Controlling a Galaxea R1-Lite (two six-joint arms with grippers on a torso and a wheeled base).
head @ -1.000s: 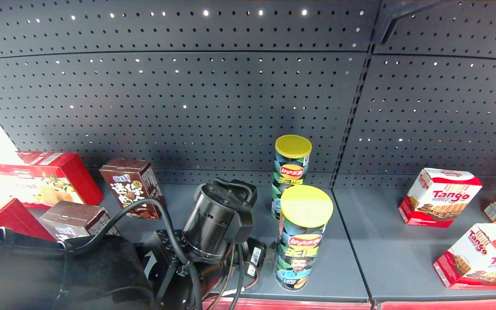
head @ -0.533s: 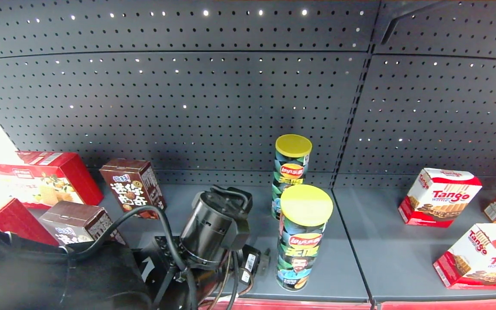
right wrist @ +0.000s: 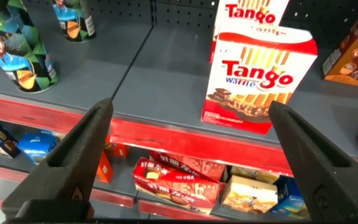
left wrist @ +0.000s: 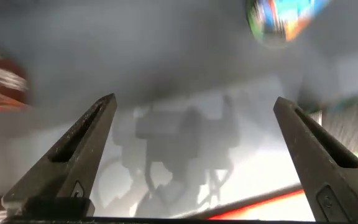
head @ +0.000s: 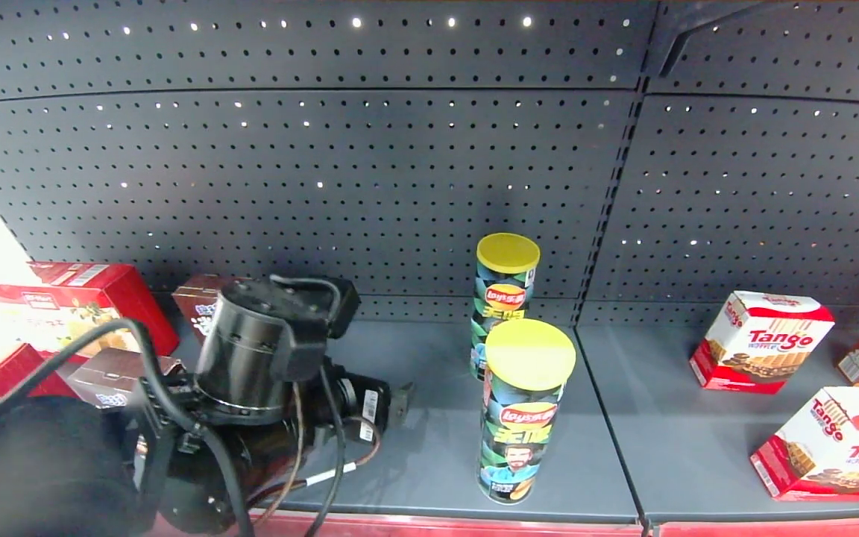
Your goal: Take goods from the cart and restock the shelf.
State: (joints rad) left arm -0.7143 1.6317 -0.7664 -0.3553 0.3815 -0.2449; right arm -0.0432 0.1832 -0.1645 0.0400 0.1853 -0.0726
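**Two chip cans stand on the shelf; both grippers are open and empty**

The front can [head: 523, 414], yellow-lidded, stands upright near the front edge of the grey shelf [head: 429, 447]. The rear can [head: 504, 294] stands upright just behind it, close to the back wall. Both sit at the right end of this bay, beside the seam [head: 616, 418] that divides it from the next one.

The left gripper [head: 400, 391] hovers low over the shelf deck, left of the front can and apart from it. Its fingers are spread wide with nothing between them, though the left wrist view is blurred. The right gripper [right wrist: 190, 107] hangs in front of the shelf's red front strip [right wrist: 166, 134], jaws wide and empty, facing a wafer box [right wrist: 260, 78].

The deck is matt dark grey metal. A pegboard [head: 325, 171] of the same grey rises behind it, with light shining through some holes. In the right bay stand more wafer boxes [head: 761, 341], all upright. To the left are brown boxes [head: 120, 373], partly hidden by the arm, and red boxes [head: 71, 306] beyond them. A lower shelf [right wrist: 179, 177] holds mixed packets.
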